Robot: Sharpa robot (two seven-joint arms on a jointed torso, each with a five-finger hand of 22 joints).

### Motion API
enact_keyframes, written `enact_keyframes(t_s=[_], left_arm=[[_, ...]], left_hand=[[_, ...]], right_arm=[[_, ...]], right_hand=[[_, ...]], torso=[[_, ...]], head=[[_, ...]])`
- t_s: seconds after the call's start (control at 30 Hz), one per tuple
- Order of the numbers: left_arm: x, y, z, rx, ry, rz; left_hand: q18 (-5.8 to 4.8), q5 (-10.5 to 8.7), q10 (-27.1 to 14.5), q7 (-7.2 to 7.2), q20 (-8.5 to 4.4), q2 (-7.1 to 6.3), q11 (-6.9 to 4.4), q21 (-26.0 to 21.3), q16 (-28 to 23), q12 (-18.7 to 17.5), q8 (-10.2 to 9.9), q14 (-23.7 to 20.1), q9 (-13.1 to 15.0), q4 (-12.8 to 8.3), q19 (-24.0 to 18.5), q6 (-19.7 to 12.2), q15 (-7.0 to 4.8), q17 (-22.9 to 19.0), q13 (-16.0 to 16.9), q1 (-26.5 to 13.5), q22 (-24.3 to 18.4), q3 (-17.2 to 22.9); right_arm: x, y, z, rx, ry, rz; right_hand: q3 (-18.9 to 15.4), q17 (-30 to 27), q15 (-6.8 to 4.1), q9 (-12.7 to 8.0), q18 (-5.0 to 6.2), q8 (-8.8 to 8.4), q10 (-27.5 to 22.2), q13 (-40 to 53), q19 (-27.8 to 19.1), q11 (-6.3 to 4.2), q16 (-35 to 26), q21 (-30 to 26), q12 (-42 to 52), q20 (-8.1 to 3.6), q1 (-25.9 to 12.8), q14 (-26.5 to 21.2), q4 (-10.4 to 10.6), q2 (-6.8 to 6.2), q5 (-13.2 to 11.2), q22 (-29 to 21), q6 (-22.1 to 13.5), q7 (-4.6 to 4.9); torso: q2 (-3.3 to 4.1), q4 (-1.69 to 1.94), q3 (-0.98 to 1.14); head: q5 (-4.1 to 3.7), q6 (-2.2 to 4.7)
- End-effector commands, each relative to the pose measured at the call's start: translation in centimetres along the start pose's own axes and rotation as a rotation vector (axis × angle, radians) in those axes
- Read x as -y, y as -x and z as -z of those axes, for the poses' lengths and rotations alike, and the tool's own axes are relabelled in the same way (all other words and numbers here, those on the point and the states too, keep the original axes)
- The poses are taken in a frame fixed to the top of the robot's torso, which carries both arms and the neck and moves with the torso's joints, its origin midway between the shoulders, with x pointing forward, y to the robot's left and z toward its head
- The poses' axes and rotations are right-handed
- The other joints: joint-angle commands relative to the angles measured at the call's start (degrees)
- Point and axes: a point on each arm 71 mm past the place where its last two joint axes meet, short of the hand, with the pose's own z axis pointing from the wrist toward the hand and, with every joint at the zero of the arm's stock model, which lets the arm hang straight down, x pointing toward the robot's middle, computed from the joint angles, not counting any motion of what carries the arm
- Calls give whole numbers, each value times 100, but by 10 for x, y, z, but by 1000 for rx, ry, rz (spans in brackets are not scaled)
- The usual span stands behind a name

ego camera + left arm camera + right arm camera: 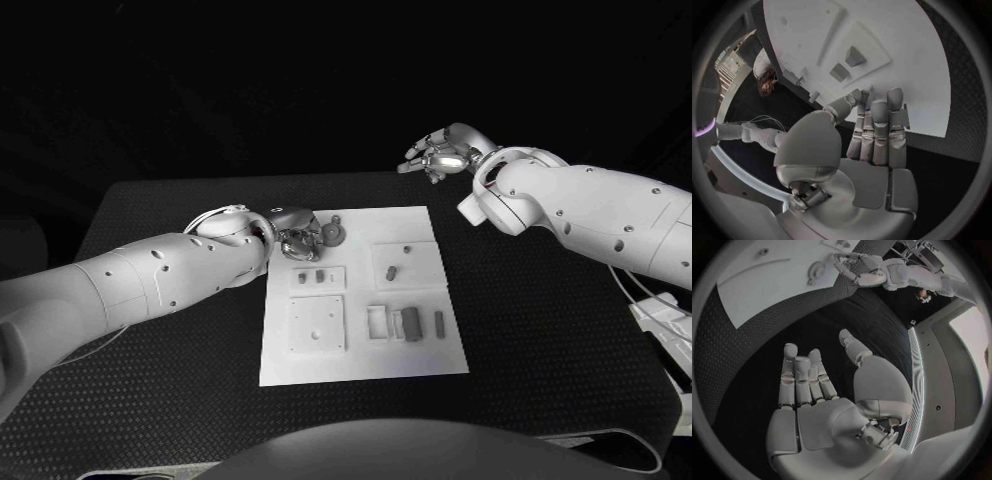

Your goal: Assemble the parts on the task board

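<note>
My left hand (pixel 293 237) rests at the left edge of the board (pixel 433 350), near its far corner. In the left wrist view its fingers (pixel 877 131) lie straight and close together, tips at the board's edge, holding a small part (thumb to one side). Just beside this hand, on the board's far left corner, lies one round part (pixel 332 232) with a short stem.

My right hand (pixel 440 156) hangs over the black desk (pixel 562 330) beyond the board's far right corner, well apart from the board. In the right wrist view its fingers (pixel 801 377) are extended and slightly spread, gripping nothing.

The board lies in the middle of the desk, long side running away from me. Count of items visible on it in the head view:

1. One round part, far left corner.
2. One raised square block (pixel 405 263) at centre right, carrying one small dark part (pixel 392 270) and one smaller piece near its far corner.
3. One low plate (pixel 319 279) at centre left with two dark blocks on it.
4. One larger square plate (pixel 317 322) at near left.
5. One cluster of parts (pixel 410 323) at near right (I cannot count these exactly; two dark pieces lie side by side).
</note>
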Motion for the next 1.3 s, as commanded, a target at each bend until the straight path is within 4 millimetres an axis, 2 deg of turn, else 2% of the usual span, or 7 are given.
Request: enact_keyframes(t_s=[0.03,0.6,0.87,1.3], left_arm=[[3,-22,2,-102,-9,-37],[-5,-20,6,-79,9,-52],[-3,-18,5,-41,5,-48],[-1,-19,2,-62,8,-32]], left_hand=[[355,31,52,-10,-43,49,11,35,37,27,15,71,12,-3,4,51,-90,9,21,25,136,33],[350,32,71,-19,-50,35,4,43,45,28,17,65,12,-5,3,69,-98,16,22,44,138,35],[347,32,70,-18,-51,37,4,46,47,25,13,62,10,1,4,67,-98,18,20,43,138,35],[331,29,3,19,-49,25,29,50,51,-11,-34,28,-8,14,-16,4,-76,27,-6,-16,136,-3]], right_arm=[[-1,-1,0,-13,11,2],[0,0,1,-12,9,2],[-1,-1,0,-13,10,2],[-1,-1,0,-13,10,2]], right_hand=[[-23,-8,-18,-6,84,21,-37,-9,0,-5,33,-35,32,52,-3,-34,8,57,20,77,-3,48],[-24,-11,-18,-7,84,23,-38,-14,-1,-5,36,-35,36,52,-3,-35,7,56,20,77,-3,48],[-24,-14,-18,-8,84,23,-39,-17,-1,-5,37,-35,38,52,-4,-35,8,57,20,77,-3,48],[-24,-16,-18,-10,84,24,-39,-20,-1,-5,38,-35,41,52,-4,-36,8,57,20,77,-3,48]], torso=[[-4,9,1],[3,18,-14],[1,7,-9],[-2,9,0]], head=[[-9,-8],[-9,-8],[-2,4],[-7,17]])
